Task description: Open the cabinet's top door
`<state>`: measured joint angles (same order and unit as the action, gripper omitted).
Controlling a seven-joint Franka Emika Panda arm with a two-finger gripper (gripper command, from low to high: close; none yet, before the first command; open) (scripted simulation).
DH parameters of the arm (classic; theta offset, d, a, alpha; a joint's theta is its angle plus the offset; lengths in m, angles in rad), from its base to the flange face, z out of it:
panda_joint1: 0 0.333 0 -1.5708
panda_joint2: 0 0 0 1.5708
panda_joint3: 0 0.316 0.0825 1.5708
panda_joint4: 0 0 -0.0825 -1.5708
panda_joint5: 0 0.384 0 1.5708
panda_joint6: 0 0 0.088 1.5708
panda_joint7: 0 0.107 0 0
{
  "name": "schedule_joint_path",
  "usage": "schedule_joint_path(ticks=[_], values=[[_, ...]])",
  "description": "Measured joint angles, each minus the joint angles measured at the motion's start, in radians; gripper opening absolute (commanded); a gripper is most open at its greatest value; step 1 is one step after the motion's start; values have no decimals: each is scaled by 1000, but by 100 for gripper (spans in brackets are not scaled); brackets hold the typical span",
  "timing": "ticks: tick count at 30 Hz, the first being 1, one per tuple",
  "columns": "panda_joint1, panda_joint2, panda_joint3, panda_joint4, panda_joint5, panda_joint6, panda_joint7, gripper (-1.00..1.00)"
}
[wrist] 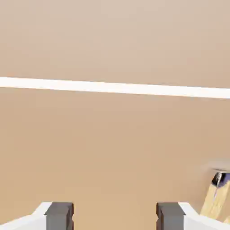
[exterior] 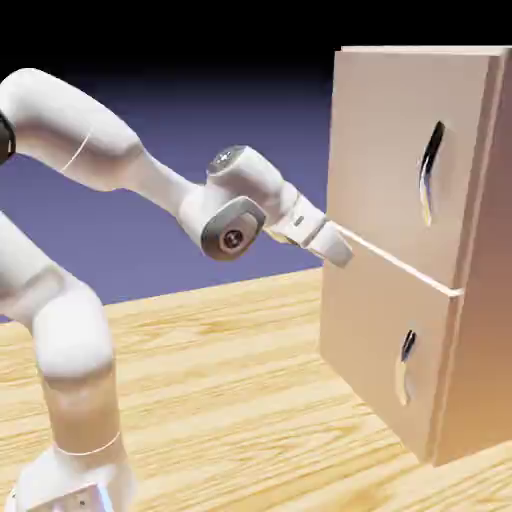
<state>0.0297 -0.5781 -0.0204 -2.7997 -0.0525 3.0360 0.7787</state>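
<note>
Currently, the cabinet (exterior: 400, 330) stands on the wooden table (exterior: 220, 350) at the exterior view's right, with 2 doors stacked 1 above the other. The top door (exterior: 395, 150) is the larger panel; its curved vertical handle (exterior: 432, 172) sits toward the exterior view's right edge of the panel. Directly below is the bottom door (exterior: 375, 335), fitted with 1 shorter handle (exterior: 405, 367). A thin white gap (exterior: 400, 262) separates the 2 panels. The arm (exterior: 245, 195) reaches in from the exterior view's left, angled downward, with the claw (wrist: 115, 216) at the cabinet front near the gap. The claw is open: its 2 fingertips stand well apart, with nothing between them except the view of the pale panel. Contact with the panel cannot be determined. In the hand view, the gap crosses above the fingertips, and part of the shorter handle shows at the lower right. Both doors are shut.
</note>
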Motion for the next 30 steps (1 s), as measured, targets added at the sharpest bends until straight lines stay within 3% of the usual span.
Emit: schedule_joint_path(ticks=[30], values=[[439, -201, -508, 257, -1305, -26, 937, 0]])
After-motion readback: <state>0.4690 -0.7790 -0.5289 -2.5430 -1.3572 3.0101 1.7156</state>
